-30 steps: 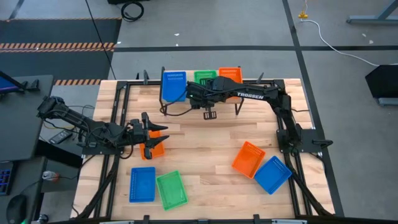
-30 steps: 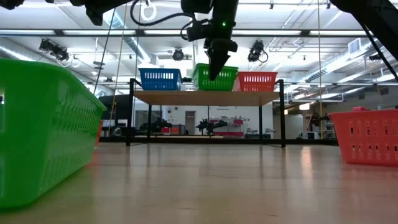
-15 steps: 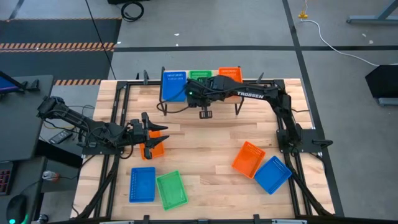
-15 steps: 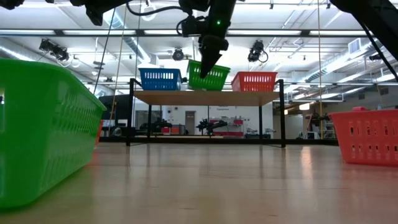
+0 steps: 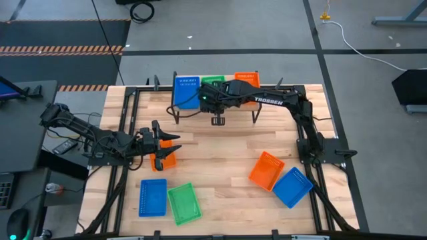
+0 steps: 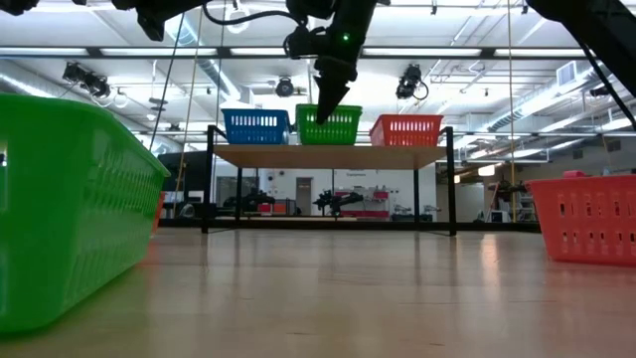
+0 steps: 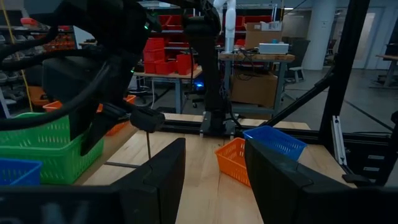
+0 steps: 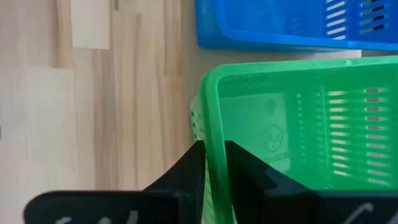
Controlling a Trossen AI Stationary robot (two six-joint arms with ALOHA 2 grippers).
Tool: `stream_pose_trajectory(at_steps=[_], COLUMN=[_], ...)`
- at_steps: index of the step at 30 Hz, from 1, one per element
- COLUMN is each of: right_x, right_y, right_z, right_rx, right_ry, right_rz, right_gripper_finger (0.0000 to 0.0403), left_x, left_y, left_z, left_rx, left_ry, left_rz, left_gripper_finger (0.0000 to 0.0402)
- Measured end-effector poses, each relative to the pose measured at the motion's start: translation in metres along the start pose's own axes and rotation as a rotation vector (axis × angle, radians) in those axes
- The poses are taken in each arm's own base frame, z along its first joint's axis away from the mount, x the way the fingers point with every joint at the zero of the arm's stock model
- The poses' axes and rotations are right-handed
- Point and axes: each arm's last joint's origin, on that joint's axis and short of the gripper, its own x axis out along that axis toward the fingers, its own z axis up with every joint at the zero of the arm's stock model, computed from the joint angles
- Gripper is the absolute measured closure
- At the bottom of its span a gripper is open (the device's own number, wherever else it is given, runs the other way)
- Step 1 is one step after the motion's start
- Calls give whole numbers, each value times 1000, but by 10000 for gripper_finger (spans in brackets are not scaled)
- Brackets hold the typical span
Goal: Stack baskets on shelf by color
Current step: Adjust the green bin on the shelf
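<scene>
Nearest you in the low view, a green basket (image 6: 70,209) lies unstacked on the tabletop. On the shelf (image 6: 328,156), the green basket (image 6: 331,125) that hung tilted a moment ago now sits level between blue basket (image 6: 255,126) and orange basket (image 6: 405,129). Your right gripper (image 8: 214,163) straddles its rim, jaws slackening; the left gripper (image 7: 212,177) waits spread. The arm reads "TROSSEN".
</scene>
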Motion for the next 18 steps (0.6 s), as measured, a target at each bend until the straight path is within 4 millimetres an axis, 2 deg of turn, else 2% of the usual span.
stream_pose_trajectory(at_steps=[14,18], right_x=[1,0], right_y=[-3,0], right_z=[-1,0], right_rx=[170,162], right_ry=[0,2], right_rz=[0,7], right_gripper_finger=[343,344], left_x=[0,0], left_y=[0,0], left_z=[0,0], left_rx=[0,0], left_ry=[0,0], left_rz=[0,0], left_gripper_finger=[230,230])
